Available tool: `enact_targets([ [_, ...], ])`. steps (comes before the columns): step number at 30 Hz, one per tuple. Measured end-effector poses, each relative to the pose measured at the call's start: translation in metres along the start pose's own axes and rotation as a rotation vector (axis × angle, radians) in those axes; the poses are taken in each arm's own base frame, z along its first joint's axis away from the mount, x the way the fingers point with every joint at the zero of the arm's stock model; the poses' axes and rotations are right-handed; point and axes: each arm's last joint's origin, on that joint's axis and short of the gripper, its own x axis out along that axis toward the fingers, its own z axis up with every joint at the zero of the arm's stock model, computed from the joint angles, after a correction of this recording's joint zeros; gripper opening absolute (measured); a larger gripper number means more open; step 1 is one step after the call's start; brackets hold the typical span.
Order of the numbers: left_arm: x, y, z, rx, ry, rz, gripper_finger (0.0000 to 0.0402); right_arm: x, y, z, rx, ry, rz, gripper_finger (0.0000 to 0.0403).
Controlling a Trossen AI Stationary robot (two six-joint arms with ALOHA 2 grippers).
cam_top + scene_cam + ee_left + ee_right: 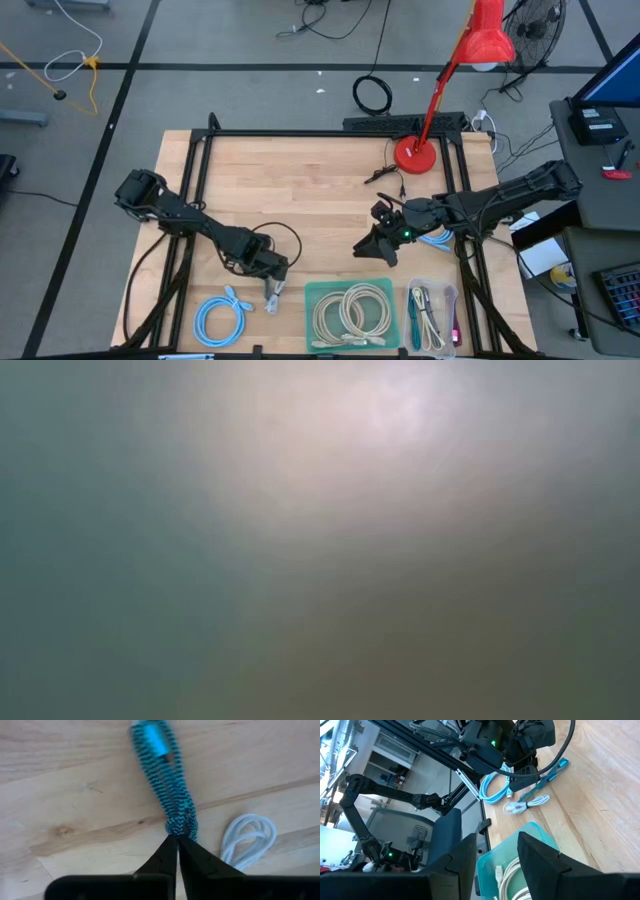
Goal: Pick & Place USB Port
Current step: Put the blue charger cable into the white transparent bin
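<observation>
Item: braided teal USB cable (167,795), folded into a short bundle, lying on the wooden table (300,180) just beside the back-left corner of the green tray (312,295); its connector end (152,740) points away from the fingers.

Left gripper (272,288): lowered at the same tray corner, fingers (165,857) pinched together on the near end of the braided teal USB cable.

White cable (247,837): small looped bundle on the table, near the teal one but apart from it.

Light blue cable (222,318): coiled flat on the table, left of the tray.

Green tray: holds cream-coloured coiled cables (352,310).

Clear bin (447,300): just right of the tray, holding mixed cables.

Right gripper (378,247): above the table behind the tray's right part, fingers (465,857) partly apart, nothing between them.

Red desk lamp (415,152): base on the table's far side, well behind the tray.

Low view: blurred, nothing legible.
</observation>
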Motion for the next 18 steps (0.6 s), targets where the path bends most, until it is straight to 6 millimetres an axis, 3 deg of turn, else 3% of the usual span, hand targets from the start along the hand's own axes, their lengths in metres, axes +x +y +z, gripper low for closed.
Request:
enact_targets([
  [7, -0.013, 0.001, 0.0, 0.009, -0.05, -0.061, 0.0002, 0.0, 0.0, 0.0, 0.0, 0.0, 0.0, 0.0137],
  [13, -0.053, 0.007, -0.002, -0.014, -0.19, -0.253, 0.0001, 0.0, 0.0, 0.0, 0.0, 0.0, 0.0, 0.0137],
  [18, -0.092, 0.007, -0.006, 0.015, -0.362, -0.538, 0.0001, 0.0, 0.0, 0.0, 0.0, -0.002, -0.001, 0.0137],
])
